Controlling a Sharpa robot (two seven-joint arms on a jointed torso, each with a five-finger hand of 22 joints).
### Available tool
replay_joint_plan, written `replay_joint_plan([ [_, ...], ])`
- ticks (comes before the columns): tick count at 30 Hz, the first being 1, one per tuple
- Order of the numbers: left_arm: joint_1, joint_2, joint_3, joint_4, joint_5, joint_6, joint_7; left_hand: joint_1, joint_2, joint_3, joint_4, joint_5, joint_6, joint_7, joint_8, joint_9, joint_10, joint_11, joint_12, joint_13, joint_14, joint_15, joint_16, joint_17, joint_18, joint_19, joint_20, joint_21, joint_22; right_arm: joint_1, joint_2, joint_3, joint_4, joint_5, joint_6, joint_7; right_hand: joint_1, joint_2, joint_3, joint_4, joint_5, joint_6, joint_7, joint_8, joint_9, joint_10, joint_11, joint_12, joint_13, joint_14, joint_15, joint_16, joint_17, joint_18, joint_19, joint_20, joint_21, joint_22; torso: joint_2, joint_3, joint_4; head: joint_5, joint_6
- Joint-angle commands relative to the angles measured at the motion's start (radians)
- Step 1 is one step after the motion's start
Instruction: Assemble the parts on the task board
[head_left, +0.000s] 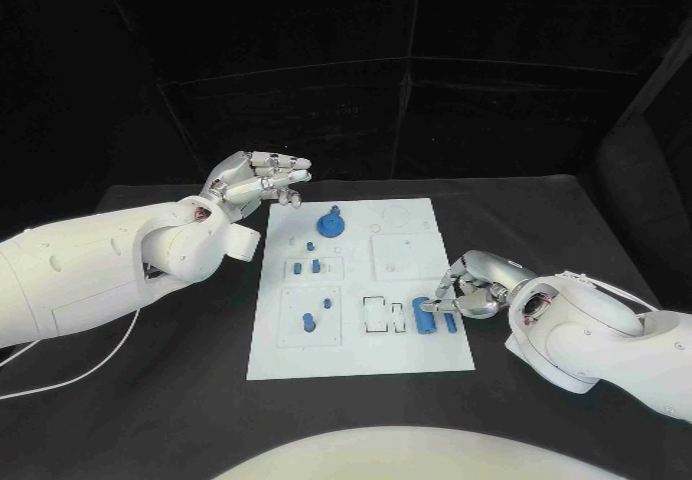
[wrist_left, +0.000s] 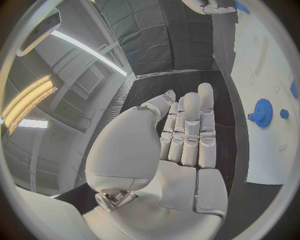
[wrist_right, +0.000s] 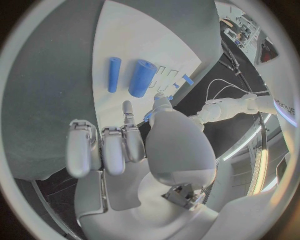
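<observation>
The right hand (head_left: 469, 290) is hovering low at the task board's (head_left: 361, 355) right edge, fingers curled in close over two blue cylinders; whether it is actually pinching anything, I cannot tell. In the right wrist view the thick blue cylinder (wrist_right: 142, 78) and the thin blue cylinder (wrist_right: 114, 74) are lying side by side on the white plate, just beyond the fingertips (wrist_right: 127, 107). Over at the far left corner, the left hand (head_left: 260, 180) is floating above the board's edge, fingers lined up straight together and holding nothing. Near it, the blue gear (head_left: 330, 223) is sitting on the board, and small blue pegs (head_left: 306, 266) are standing in the recessed blocks further down.

These parts are looking like hard, light plastic: stiff and smooth, so probably prone to rolling or slipping. The thick cylinder would best be taken across its middle, from both sides.

The black table (head_left: 144, 400) is spreading wide around the plate, and dark curtains (head_left: 404, 90) are closing off the back.
</observation>
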Motion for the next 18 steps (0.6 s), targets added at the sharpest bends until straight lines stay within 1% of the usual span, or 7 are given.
replay_joint_plan([
  [1, 0.002, 0.000, 0.000, 0.002, 0.002, 0.013, 0.004, 0.000, 0.000, 0.000, -0.004, 0.006, -0.007, 0.000, 0.006, -0.001, -0.008, 0.002, 0.004, 0.000, -0.005, -0.001, 0.003, -0.001, 0.013, 0.002, 0.004, -0.004, -0.001, -0.004, 0.009, -0.001, -0.003, -0.044, 0.050, -0.036, -0.013, 0.000, -0.009, -0.002, -0.007, -0.008, 0.000, 0.009, 0.002, 0.025, -0.003, 0.001, 0.087, 0.070, -0.003, 0.003, 0.073, -0.020, 0.008, -0.003, 0.005, 0.024, 0.000, 0.0000, -0.0007, 0.002, -0.002],
  [6, 0.002, 0.000, 0.000, 0.001, 0.002, 0.014, 0.003, 0.000, 0.000, 0.000, -0.004, 0.006, -0.007, 0.000, 0.006, -0.001, -0.008, 0.002, 0.004, 0.000, -0.005, -0.001, 0.003, -0.001, 0.013, 0.002, 0.004, -0.004, -0.001, -0.011, 0.024, -0.001, -0.013, -0.053, 0.074, -0.042, -0.015, 0.001, -0.011, -0.002, -0.008, -0.006, 0.000, 0.014, 0.004, 0.025, -0.004, 0.001, 0.088, 0.070, -0.003, 0.003, 0.074, -0.020, 0.008, -0.003, 0.006, 0.026, 0.000, -0.0006, 0.0003, 0.001, -0.003],
  [11, 0.002, 0.000, 0.000, 0.002, 0.002, 0.015, 0.003, 0.000, 0.000, 0.000, -0.004, 0.006, -0.007, 0.000, 0.006, -0.001, -0.008, 0.002, 0.004, 0.000, -0.005, -0.001, 0.003, -0.001, 0.013, 0.002, 0.004, -0.004, -0.001, -0.016, 0.036, -0.001, -0.022, -0.055, 0.094, -0.047, -0.007, 0.011, -0.010, -0.004, 0.000, -0.007, -0.002, 0.023, 0.007, 0.026, -0.005, 0.001, 0.090, 0.070, -0.004, 0.005, 0.078, -0.021, 0.009, -0.003, 0.007, 0.029, 0.000, 0.0000, 0.0002, 0.003, -0.004],
  [18, 0.001, 0.000, 0.000, 0.002, 0.002, 0.015, 0.003, 0.000, 0.000, 0.000, -0.004, 0.006, -0.007, 0.000, 0.006, -0.001, -0.008, 0.002, 0.004, 0.000, -0.005, -0.001, 0.003, -0.001, 0.013, 0.002, 0.004, -0.004, -0.001, -0.023, 0.057, -0.001, -0.040, -0.063, 0.120, -0.041, 0.001, 0.018, -0.010, -0.006, 0.000, -0.010, -0.002, 0.027, 0.009, 0.022, -0.005, -0.006, 0.084, 0.070, -0.004, 0.004, 0.075, -0.021, 0.010, -0.003, 0.008, 0.032, 0.000, -0.0009, -0.0003, 0.002, -0.007],
])
